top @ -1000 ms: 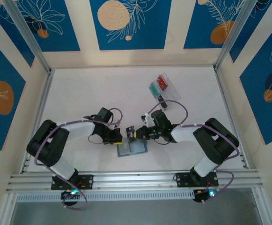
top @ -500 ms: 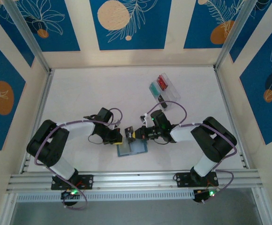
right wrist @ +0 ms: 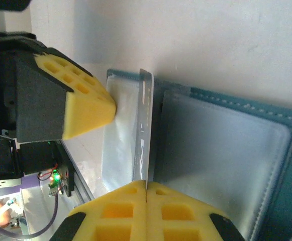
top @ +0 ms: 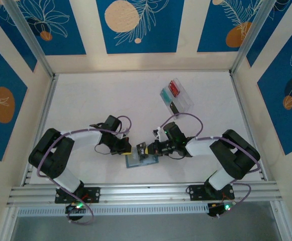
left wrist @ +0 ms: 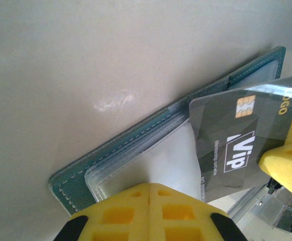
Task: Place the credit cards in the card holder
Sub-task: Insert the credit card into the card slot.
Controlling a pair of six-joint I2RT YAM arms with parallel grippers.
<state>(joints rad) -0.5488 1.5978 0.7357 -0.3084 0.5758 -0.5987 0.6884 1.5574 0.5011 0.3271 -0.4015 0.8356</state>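
The card holder lies open on the table, teal with clear sleeves. My left gripper is at its left end, jaws shut on the edge of a clear sleeve that stands lifted. A dark grey credit card with a chip and white lettering stands on edge over the sleeves. My right gripper is shut on its end. The card's free end touches the holder by the lifted sleeve.
A clear plastic tray stands at the back right, holding a red card and a green card. An aluminium rail runs along the near edge. Both arms crowd close around the holder.
My right gripper has moved slightly nearer with the dark card, still over the holder. The left arm has stayed put.
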